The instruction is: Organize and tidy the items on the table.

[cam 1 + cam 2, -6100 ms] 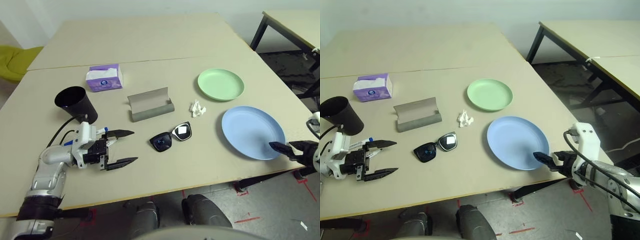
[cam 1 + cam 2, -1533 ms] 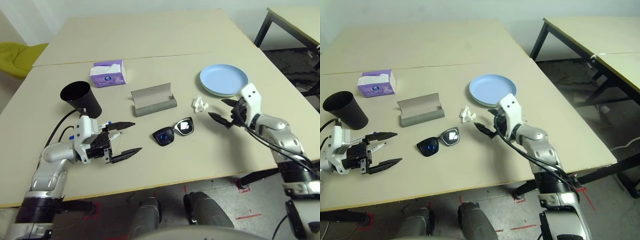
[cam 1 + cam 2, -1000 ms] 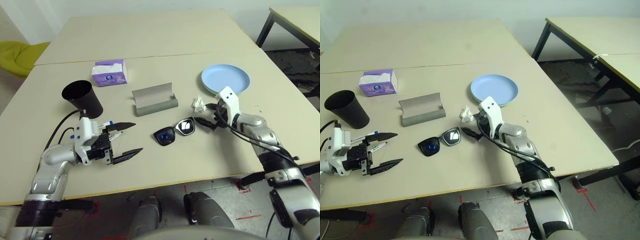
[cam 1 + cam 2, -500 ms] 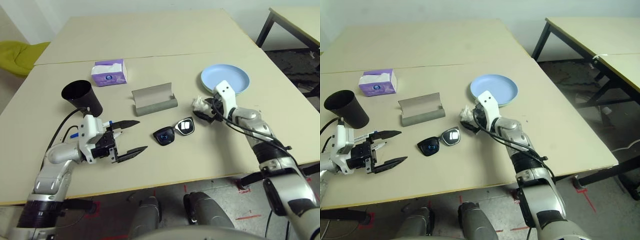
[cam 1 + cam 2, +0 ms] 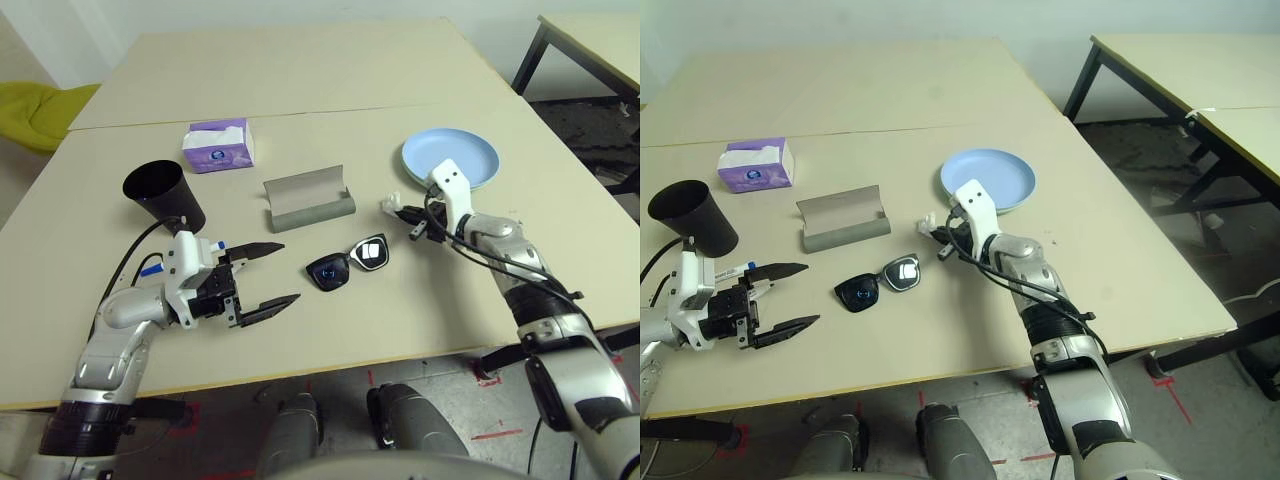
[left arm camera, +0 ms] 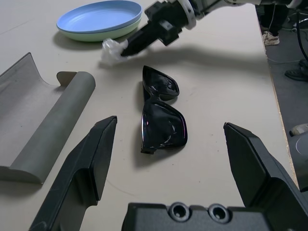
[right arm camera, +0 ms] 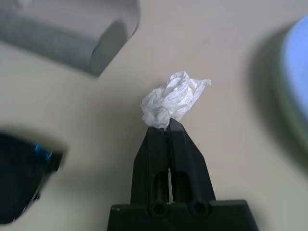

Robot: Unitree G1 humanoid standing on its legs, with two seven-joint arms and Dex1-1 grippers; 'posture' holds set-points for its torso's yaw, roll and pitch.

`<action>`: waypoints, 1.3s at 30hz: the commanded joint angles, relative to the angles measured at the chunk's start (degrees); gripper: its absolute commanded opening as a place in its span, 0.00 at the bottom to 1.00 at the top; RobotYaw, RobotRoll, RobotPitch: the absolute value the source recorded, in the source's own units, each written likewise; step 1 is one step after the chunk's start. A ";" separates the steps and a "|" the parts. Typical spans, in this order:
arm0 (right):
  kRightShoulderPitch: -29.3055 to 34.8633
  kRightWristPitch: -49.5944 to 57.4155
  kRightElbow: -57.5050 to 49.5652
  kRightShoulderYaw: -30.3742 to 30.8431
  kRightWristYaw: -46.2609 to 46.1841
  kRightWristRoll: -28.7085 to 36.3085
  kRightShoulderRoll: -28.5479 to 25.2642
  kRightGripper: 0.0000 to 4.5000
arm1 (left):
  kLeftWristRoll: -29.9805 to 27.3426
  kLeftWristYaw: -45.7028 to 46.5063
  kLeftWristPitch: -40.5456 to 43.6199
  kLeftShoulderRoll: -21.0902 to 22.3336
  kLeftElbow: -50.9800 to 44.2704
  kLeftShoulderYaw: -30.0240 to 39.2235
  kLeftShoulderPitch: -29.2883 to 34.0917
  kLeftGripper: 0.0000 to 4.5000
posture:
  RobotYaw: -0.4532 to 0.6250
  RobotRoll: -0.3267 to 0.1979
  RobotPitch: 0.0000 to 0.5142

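On the beige tabletop [image 5: 300, 90] lie one pair of black sunglasses [image 5: 346, 263], one open grey glasses case [image 5: 308, 200], one crumpled white tissue [image 7: 174, 98], two stacked plates, one black cup [image 5: 163, 195] and one purple tissue box [image 5: 217, 146]. The light blue plate [image 5: 450, 157] sits on the pale green plate [image 6: 115, 33], whose rim peeks out beneath; nothing lies in the blue plate. The glasses case holds nothing, and what the cup holds cannot be told. The printing on the tissue box is too small to read.

Taking the sunglasses as landmark: the case is just behind them, the plates behind and to the right, the cup and box well to the left. The right gripper [image 7: 168, 126] has its fingers pressed together on the tissue, just right of and behind the sunglasses. The left gripper [image 5: 262, 278], left of the sunglasses, has its fingers spread wide and grips nothing.
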 commanded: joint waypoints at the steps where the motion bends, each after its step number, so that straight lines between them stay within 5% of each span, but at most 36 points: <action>1: -6.00 -0.46 2.93 -4.42 -1.36 2.09 -1.20 0.01 | 0.29 0.12 0.38 -0.18 -0.79 -0.59 0.41 1.00 | 0.29 0.62 0.25; 10: -19.44 -10.84 28.70 -3.57 -10.63 -7.05 -6.24 0.01 | 0.55 1.49 -0.13 -0.77 -0.90 -0.21 1.25 1.00 | 0.30 0.62 0.22; 21: -20.22 -11.77 32.17 -5.37 -11.35 -7.53 -7.35 0.87 | 1.18 2.04 -2.62 -1.84 1.05 -0.23 2.58 1.00 | 0.31 0.62 0.21; 23: -19.23 -9.25 27.95 -6.38 -8.52 -5.91 -8.68 0.99 | 1.28 1.67 -3.34 -1.96 2.10 -0.38 2.27 1.00 | 0.30 0.62 0.21; 26: -15.63 -3.19 15.98 -6.31 -3.02 -4.34 -11.80 0.99 | 1.13 0.76 -4.42 -1.74 3.72 -0.26 1.83 1.00 | 0.30 0.62 0.21; 31: -6.66 24.23 -18.35 -5.31 4.06 1.77 -18.41 0.99 | 0.73 -2.37 -6.67 -0.83 8.01 0.38 -0.03 1.00 | 0.29 0.62 0.22; 35: -2.68 45.55 -43.01 0.25 8.65 8.81 -23.29 0.99 | 0.29 -4.71 -6.72 0.17 9.62 0.49 -2.11 1.00 | 0.28 0.62 0.23; 39: -4.82 46.90 -57.88 13.25 13.96 8.94 -27.84 0.99 | 0.33 -7.39 -6.55 2.21 11.02 0.95 -3.22 1.00 | 0.27 0.62 0.23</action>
